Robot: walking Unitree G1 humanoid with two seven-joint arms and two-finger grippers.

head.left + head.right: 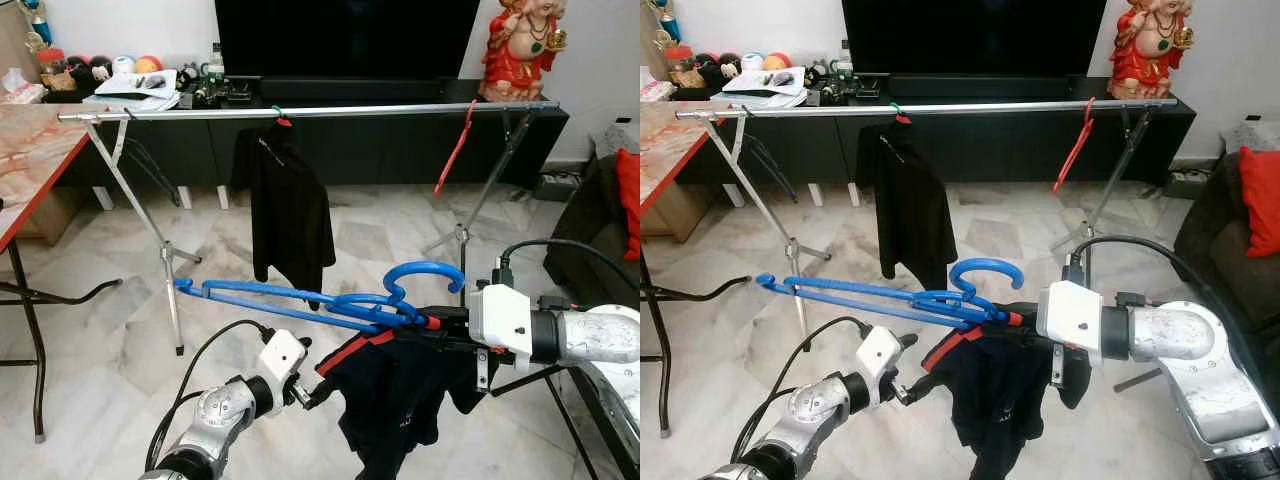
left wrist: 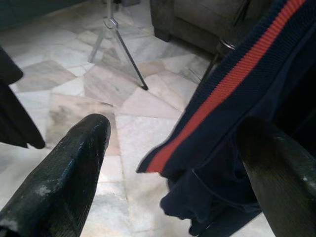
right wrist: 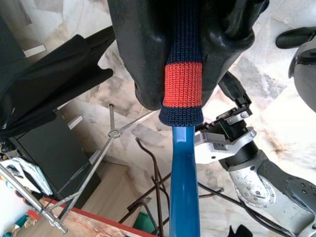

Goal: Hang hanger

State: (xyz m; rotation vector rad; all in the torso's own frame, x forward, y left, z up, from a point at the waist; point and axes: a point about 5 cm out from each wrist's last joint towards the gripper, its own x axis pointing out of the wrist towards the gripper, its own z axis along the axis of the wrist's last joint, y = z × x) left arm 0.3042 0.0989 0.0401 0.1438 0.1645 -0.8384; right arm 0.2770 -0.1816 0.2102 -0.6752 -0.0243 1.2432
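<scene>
My right gripper [image 1: 418, 322] is shut on the blue hanger [image 1: 300, 300], just below its hook. It holds the hanger nearly level, with the long end pointing left. A navy garment with a red stripe [image 1: 390, 400] droops from the hanger, and its knitted collar [image 3: 183, 84] is pinched between the right fingers [image 3: 143, 59]. At the garment's lower left edge my left gripper [image 2: 173, 128] stands open, with the striped cloth [image 2: 232, 84] between and beyond its fingers [image 2: 74, 168]. The silver clothes rail [image 1: 380, 109] runs across behind, higher than the hanger.
A black shirt [image 1: 290, 210] and a bare red hanger [image 1: 455, 148] hang on the rail. The rail's folding legs [image 1: 165, 255] stand left and right. A red-edged table [image 1: 30, 150] is at the left, a dark sofa [image 1: 590, 220] at the right, and a TV cabinet [image 1: 400, 145] behind.
</scene>
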